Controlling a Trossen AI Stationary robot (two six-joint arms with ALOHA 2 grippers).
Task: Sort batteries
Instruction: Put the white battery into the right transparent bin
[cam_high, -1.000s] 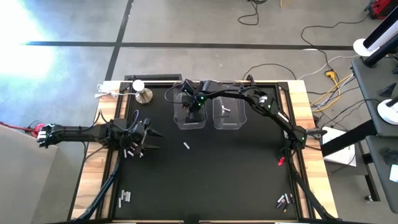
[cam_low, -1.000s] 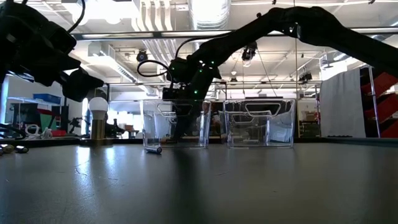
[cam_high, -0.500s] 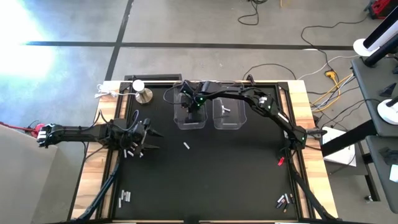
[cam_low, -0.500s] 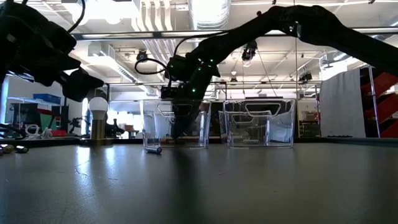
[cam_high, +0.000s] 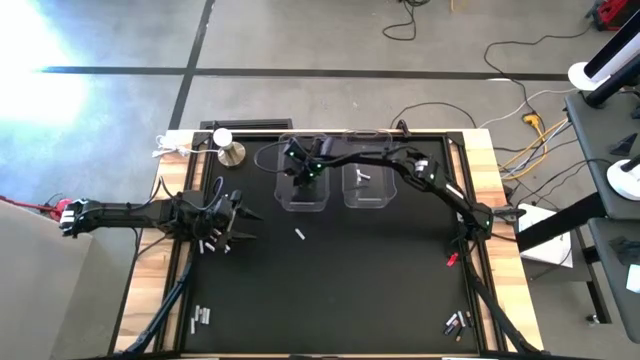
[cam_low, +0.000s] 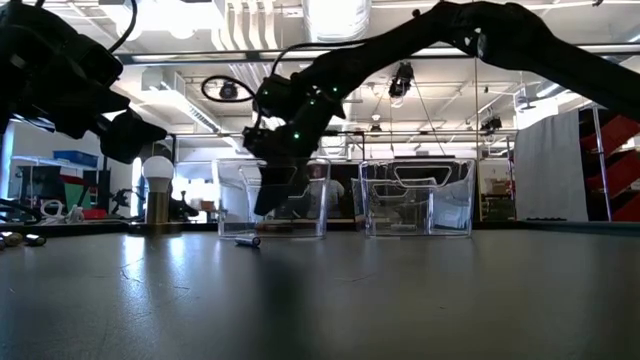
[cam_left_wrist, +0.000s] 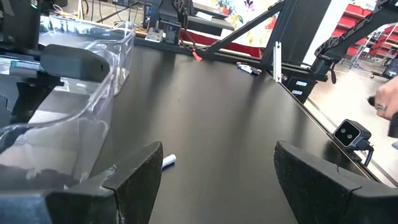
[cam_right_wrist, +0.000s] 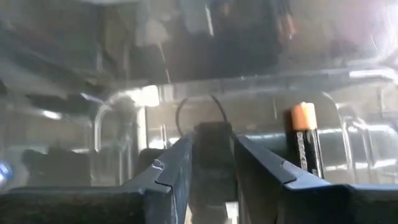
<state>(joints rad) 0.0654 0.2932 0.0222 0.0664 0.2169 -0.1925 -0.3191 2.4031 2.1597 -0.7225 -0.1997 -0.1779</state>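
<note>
Black tabletop (cam_high: 340, 270) mostly bare, right tool (cam_high: 300, 172) slightly parted over left bin (cam_high: 305, 195), left tool (cam_high: 238, 225) open.

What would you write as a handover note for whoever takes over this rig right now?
Right gripper: over the left clear bin, fingers parted a little, nothing visibly held.
Left gripper: open, empty, hovering over loose batteries at the table's left side.
Done: one dark battery with an orange end shows in the left bin, light cells in the right bin.
Left: one battery mid-table, a group at front left, another at front right.
</note>
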